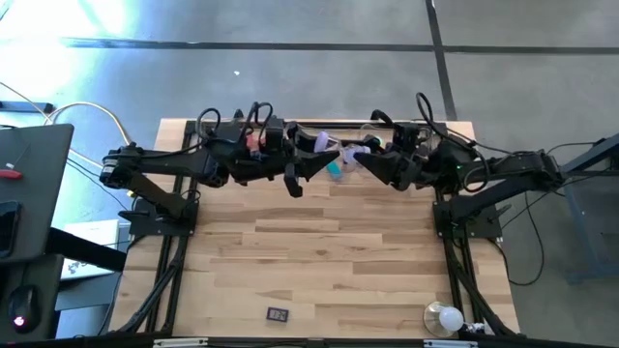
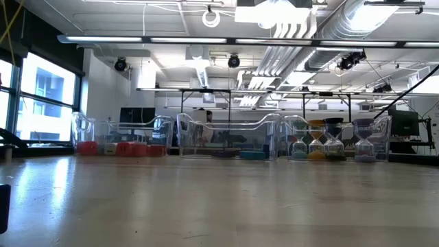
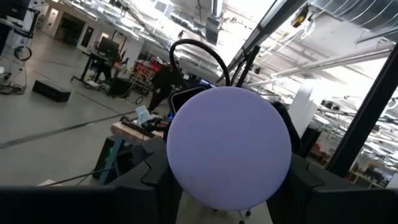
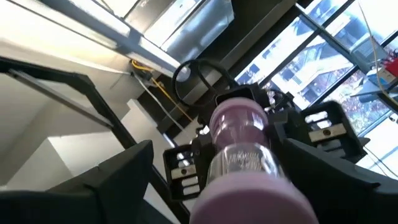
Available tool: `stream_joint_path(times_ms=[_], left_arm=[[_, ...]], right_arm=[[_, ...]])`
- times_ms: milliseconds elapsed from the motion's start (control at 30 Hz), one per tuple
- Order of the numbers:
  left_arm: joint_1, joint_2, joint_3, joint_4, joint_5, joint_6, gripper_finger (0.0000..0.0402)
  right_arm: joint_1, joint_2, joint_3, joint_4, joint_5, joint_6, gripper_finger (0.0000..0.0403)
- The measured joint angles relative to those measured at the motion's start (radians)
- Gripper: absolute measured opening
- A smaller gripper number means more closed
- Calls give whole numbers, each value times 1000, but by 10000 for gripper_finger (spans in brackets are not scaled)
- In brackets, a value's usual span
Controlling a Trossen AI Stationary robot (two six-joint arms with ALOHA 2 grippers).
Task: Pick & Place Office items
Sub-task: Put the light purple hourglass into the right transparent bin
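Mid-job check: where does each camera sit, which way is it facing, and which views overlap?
High: above the table, looking straight down; both arms whole, left gripper and right gripper meeting at the far edge.
Low: at tabletop height, level toward the clear trays; no arm shows.
Left wrist: tilted up at the ceiling; a lavender disc covers its middle.
Right wrist: also tilted up; a pink-capped piece in front.
Shared: each wrist view shows the other arm behind its piece.

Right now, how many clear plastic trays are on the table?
3, lined along the far edge in the low view: left tray with red pieces, middle tray, right tray with hourglass-shaped items. Others may be hidden.
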Motion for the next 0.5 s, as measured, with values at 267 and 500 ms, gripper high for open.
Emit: stream_joint_path(times_ms=[267, 500], left_arm=[[4, -1, 0, 1, 0, 0, 166], [12, -1, 0, 2, 0, 0, 166]], right_arm=[[-10, 0, 0, -31, -36, 0, 280], [-10, 0, 0, -84, -36, -24, 196]])
